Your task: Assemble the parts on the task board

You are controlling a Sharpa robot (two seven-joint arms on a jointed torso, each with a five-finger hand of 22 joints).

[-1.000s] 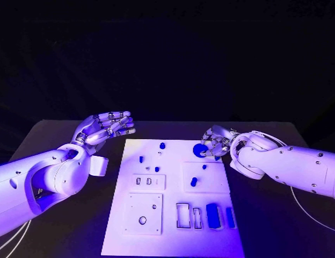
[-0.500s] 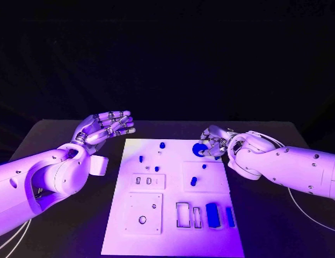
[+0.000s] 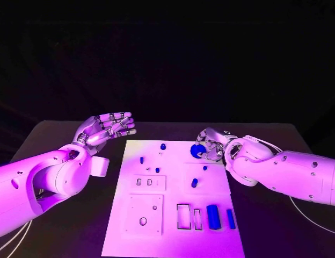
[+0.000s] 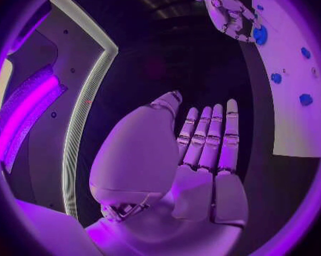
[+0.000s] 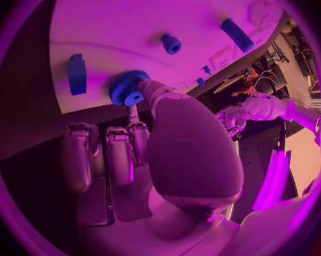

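The white task board (image 3: 167, 236) lies in the middle of the black table. At its far right corner my right hand (image 3: 214, 142) pinches a blue gear (image 3: 199, 150) between thumb and a finger, low over the board's edge. The right wrist view shows the gear (image 5: 128, 88) at the thumb tip of that hand (image 5: 132, 153), beside the board (image 5: 132, 17). My left hand (image 3: 106, 128) hangs raised to the left of the board's far end, fingers straight and together, holding nothing; it is also seen as a hand (image 4: 203, 148) with bare palm. The gear (image 4: 259, 35) shows there too.
Small blue pegs (image 3: 162, 145) (image 3: 194, 182) stand on the board's far half. A blue block (image 3: 213, 216) and a narrower blue bar (image 3: 231, 218) lie at the near right, beside open rectangular slots (image 3: 183, 216). Black table surface flanks the board.
My right hand and forearm have edged slightly leftward with the gear. The left hand has stayed put.
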